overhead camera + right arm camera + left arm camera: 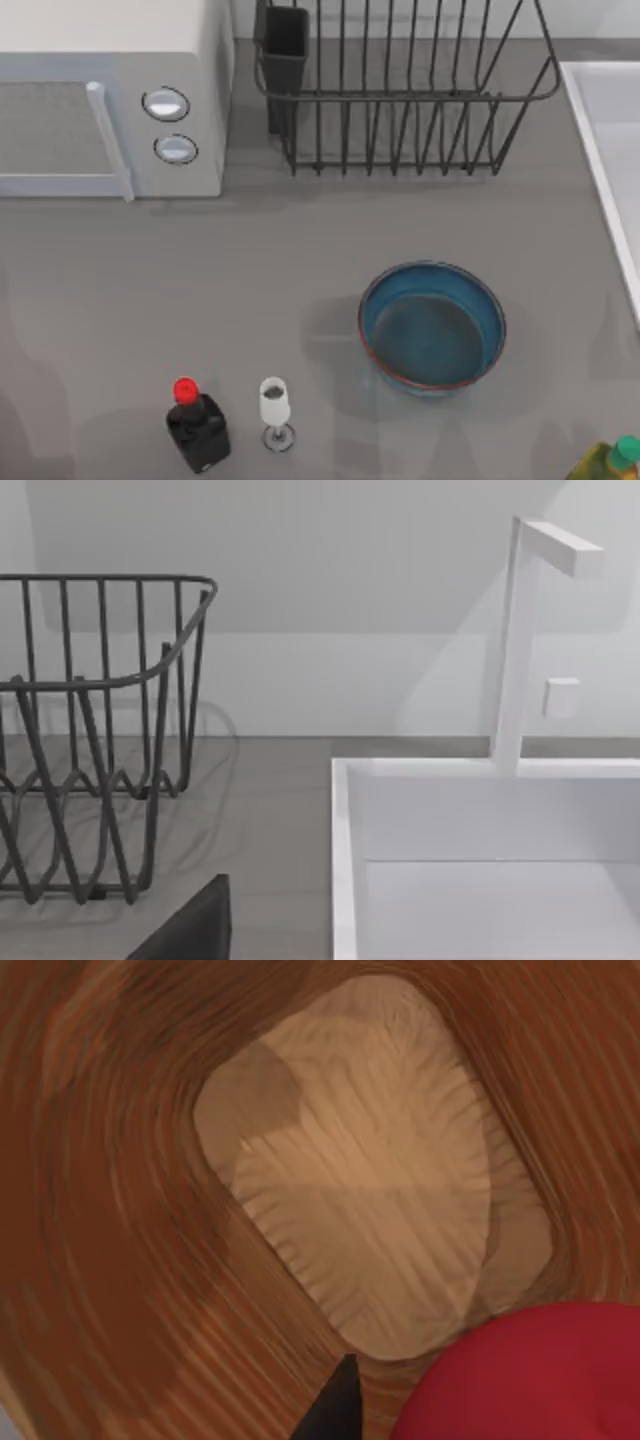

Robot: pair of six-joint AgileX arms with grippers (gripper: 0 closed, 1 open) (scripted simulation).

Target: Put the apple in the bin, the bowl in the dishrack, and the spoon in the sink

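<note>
- Grey tabletop (pixel 300 290) runs under everything in the top view, with a pale wall behind the dishrack and sink in the right wrist view.
- Dishrack (pixel 400 90) stands at the far edge, its black utensil cup (pixel 284 45) at the left corner; the white microwave (pixel 110 95) with two round knobs sits to its left.
- Sink (pixel 605 150) lies along the right edge, its raised white rim close beside the rack (a square white tap (pixel 520 640) rises behind it).
- Bowl (pixel 432 325) sits upright on the table, right of centre, well apart from rack and sink.
- Near the front edge stand a black bottle (pixel 197 425) with a red cap and a small wine glass (pixel 275 410) just beside it; a yellow-green bottle (pixel 610 462) is at the front right corner.
- Left wrist view looks down into a brown woven bin (pixel 120 1210) with a pale bottom; the apple (pixel 530 1375) is right beside a dark fingertip (pixel 335 1405) of the left gripper, above the bin's opening. Whether the fingers clasp it I cannot tell.
- Right gripper: one dark finger (pixel 195 930) shows, the rack and sink beyond it; its finger spread I cannot tell.
</note>
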